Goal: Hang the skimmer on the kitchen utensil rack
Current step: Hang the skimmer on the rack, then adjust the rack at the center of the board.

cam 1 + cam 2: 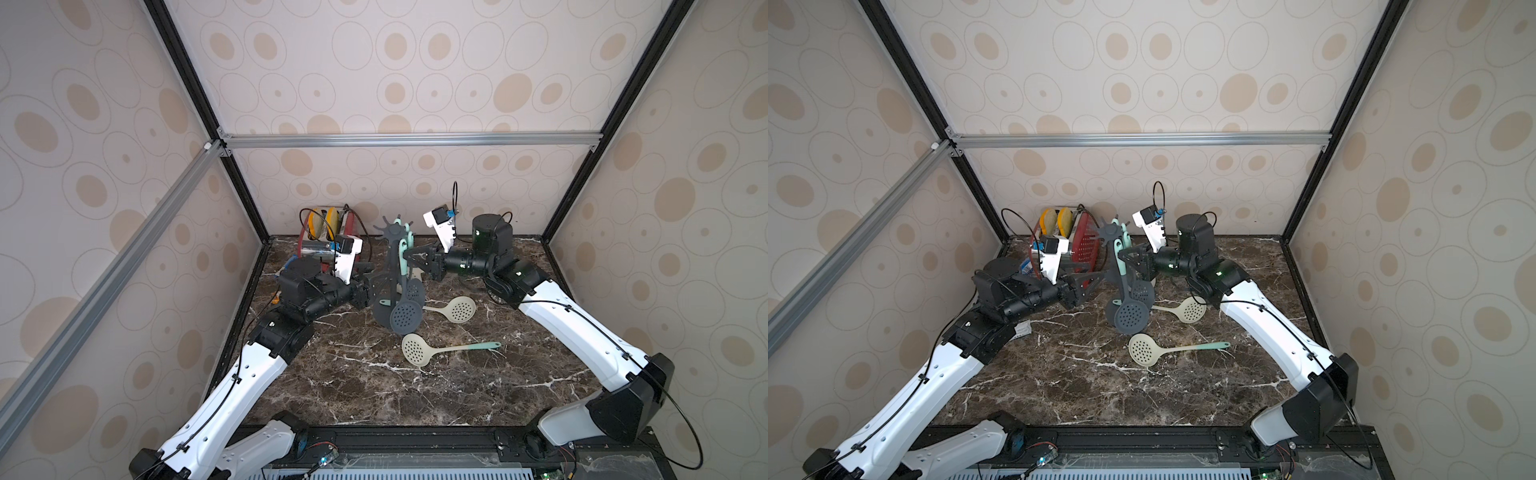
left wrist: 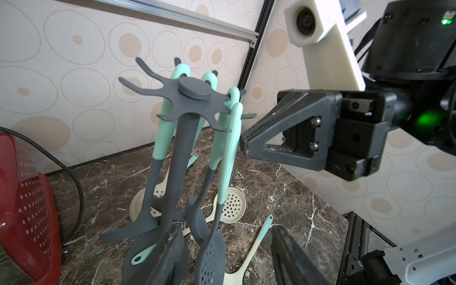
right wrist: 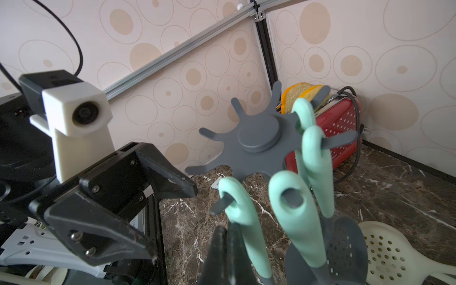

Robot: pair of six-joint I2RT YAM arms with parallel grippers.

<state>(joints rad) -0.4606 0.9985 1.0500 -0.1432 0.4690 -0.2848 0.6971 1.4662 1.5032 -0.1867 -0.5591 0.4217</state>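
- The skimmer (image 2: 229, 148), grey with a mint handle, hangs head down by its handle loop from a hook of the kitchen utensil rack (image 2: 195, 88).
- The rack stands upright near the middle of the counter (image 1: 374, 395). Three more mint-handled utensils (image 3: 315, 160) hang from its other hooks.
- The right tool (image 2: 244, 145) has its jaws pressed together, the tip just beside the skimmer's handle, gripping nothing.
- The left tool (image 3: 171, 223) has its jaws apart near the rack's pole, with nothing seen between them.
- A cream skimmer (image 1: 459, 309) lies flat beside the rack's base, on the side toward the right edge.
- A second cream skimmer (image 1: 417, 349) lies nearer the front edge.
- A red toaster (image 3: 343, 128) sits in the far left corner.
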